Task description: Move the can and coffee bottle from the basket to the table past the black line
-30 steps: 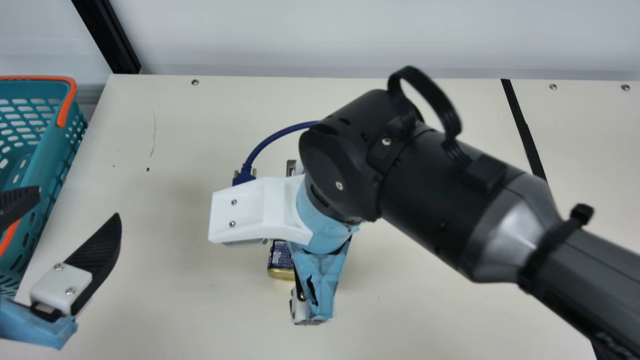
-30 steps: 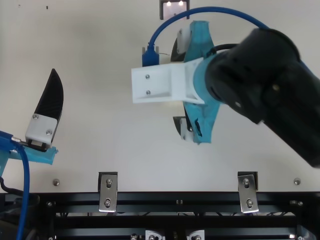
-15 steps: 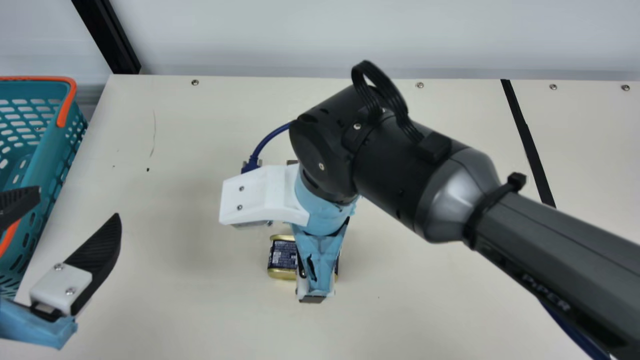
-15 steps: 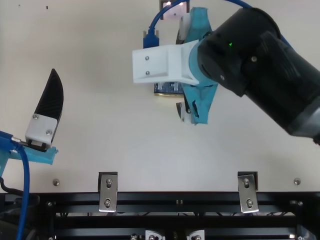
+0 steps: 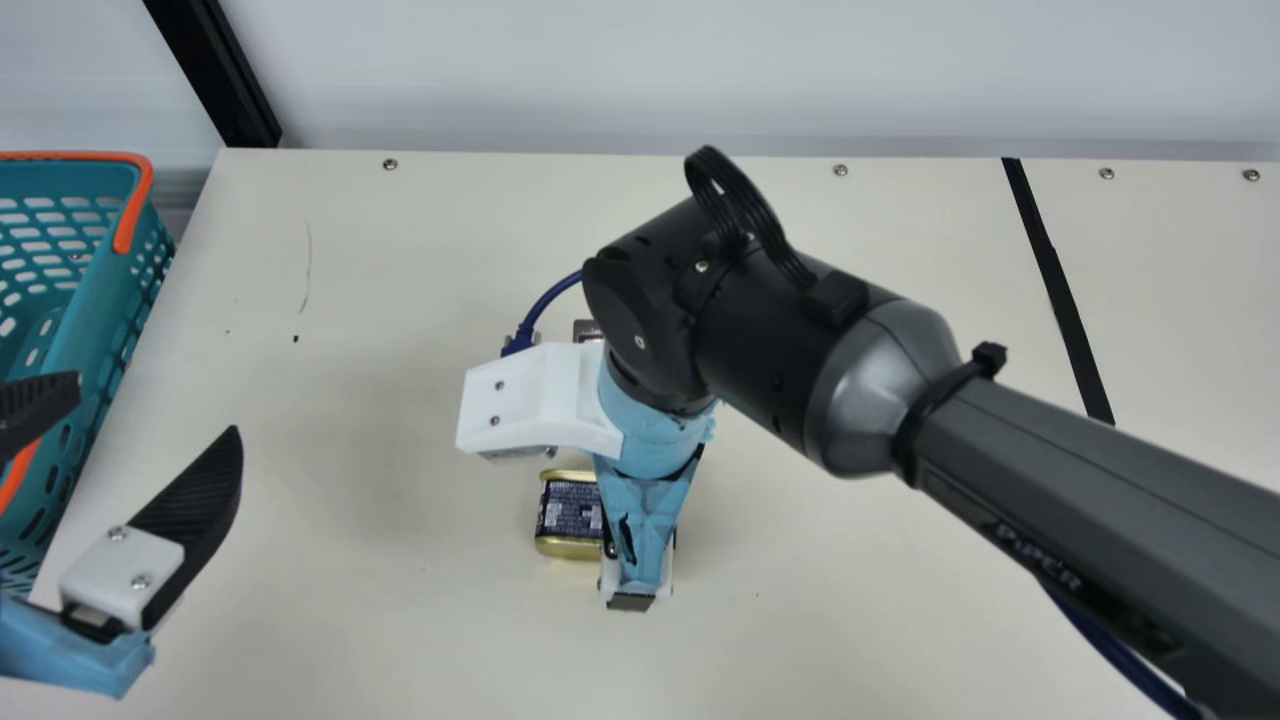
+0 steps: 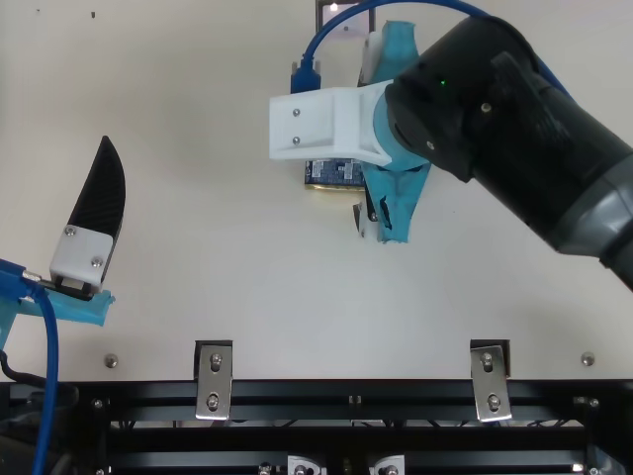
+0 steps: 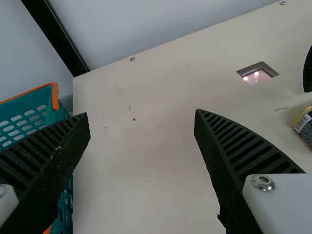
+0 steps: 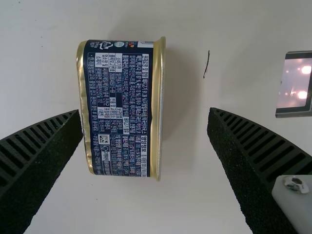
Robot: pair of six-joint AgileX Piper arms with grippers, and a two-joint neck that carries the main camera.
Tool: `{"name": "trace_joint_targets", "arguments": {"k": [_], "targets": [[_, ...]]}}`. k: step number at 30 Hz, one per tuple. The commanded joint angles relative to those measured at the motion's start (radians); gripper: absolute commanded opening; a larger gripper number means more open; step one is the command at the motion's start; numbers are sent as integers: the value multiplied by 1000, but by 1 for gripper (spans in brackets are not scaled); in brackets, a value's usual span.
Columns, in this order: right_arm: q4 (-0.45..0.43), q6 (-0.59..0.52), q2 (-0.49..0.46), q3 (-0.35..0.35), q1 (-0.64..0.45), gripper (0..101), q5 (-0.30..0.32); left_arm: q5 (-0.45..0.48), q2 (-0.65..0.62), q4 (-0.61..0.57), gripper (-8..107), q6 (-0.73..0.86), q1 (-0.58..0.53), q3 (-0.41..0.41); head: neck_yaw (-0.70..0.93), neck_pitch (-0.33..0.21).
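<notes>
While the cream table (image 5: 350,580) keeps its layout through all three instants, the right arm (image 5: 1060,480) has altered its pose over the last second: its wrist has shifted away from the black rails at the near edge seen in the top view, mostly in the first half of that interval, with only a slight adjustment since. The teal basket (image 5: 105,300), at the left of the main view, is unmoved. Across the table, the black line (image 5: 1060,290) marks the limit still to be passed. The left gripper (image 7: 141,113), stationary beside the basket, stands spread and holds nothing. The right gripper (image 8: 145,111) is likewise spread and unloaded, its ribbed fingers well apart on either side of the can (image 8: 119,107), one much nearer to it than the other. The can rests on the table between basket and black line, in the same spot as before, but more of its dark label is now uncovered in the main view. For the task, this suggests alignment ahead of a grasp: the can is out of the basket yet short of the line. Centring the fingers before lowering and closing them would probably be needed, since the nearer one could catch the gold rim
</notes>
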Motion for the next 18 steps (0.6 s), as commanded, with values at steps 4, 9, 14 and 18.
{"name": "trace_joint_targets", "arguments": {"k": [4,9,14,18], "targets": [[7,25,-1,16,1,0,-19,0,0,0,90,0,0,0,-3,-1],[17,53,-24,32,-3,0,-17,0,0,0,90,0,0,0,-3,-1],[49,68,-66,35,-24,0,8,0,0,0,90,0,0,0,-3,-1],[85,76,-105,38,-58,0,32,0,0,0,90,0,0,0,-9,-1]]}}
